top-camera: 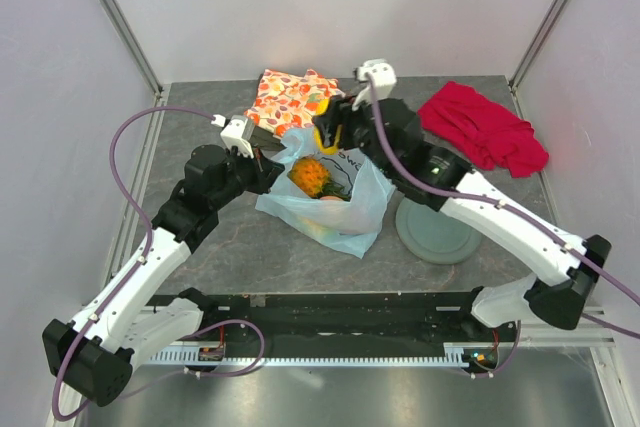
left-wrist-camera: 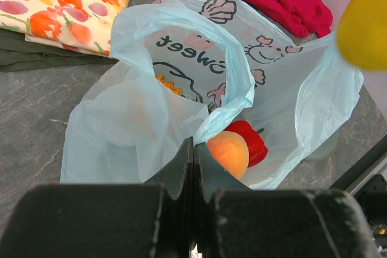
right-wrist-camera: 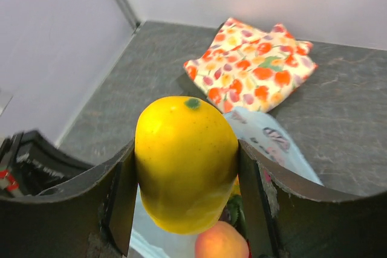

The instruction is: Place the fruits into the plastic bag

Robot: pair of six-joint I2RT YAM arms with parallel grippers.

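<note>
Loading step: the right claw (top-camera: 335,125), clamped on a yellow mango (right-wrist-camera: 184,161), hovers above the plastic bag (left-wrist-camera: 139,119) mid-worktop, its rim pinched by the clenched left claw (left-wrist-camera: 193,148); the next move probably calls for lowering and releasing inside.

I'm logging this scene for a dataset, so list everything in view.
plastic bag: one, light blue, centre, mouth open
pineapple: one, orange with green leaves, inside bag
peach: one, orange, inside bag
pepper: one, red, inside bag beside peach
mango: one, yellow, held above bag
floral cloth: one, orange-patterned, behind bag
red cloth: one, far right
plate: one, grey-green, right of bag
left fingers: black, shut on bag's rim
right fingers: black, clamping mango
</note>
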